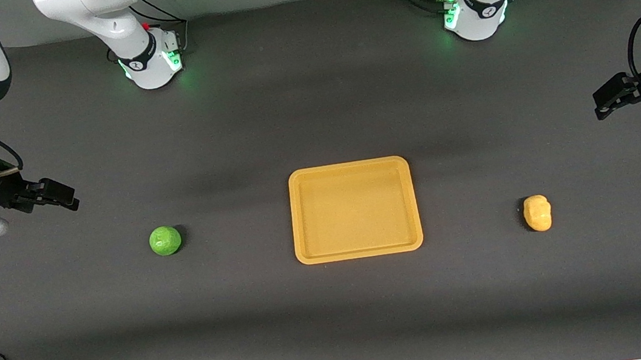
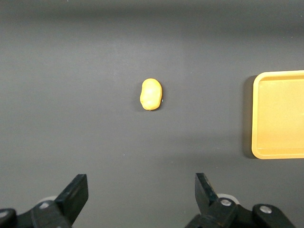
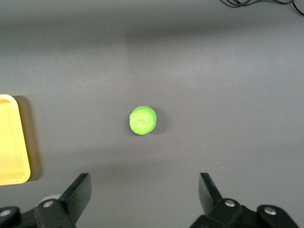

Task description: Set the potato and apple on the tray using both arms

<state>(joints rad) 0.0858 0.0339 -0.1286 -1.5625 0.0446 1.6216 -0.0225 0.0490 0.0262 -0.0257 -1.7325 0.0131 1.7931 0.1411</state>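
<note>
Here both wide-open, empty grippers, left gripper (image 2: 137,199) and right gripper (image 3: 145,199), hover

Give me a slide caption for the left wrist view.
Open left gripper hovers over the table, the potato untouched ahead, one end of the tray in view.

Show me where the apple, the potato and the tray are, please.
apple (image 1: 165,240), front view, middle of the green ball.
potato (image 1: 537,213), front view, middle of the lumpy yellow body.
tray (image 1: 359,253), front view, rim on the side nearest the camera.
</note>
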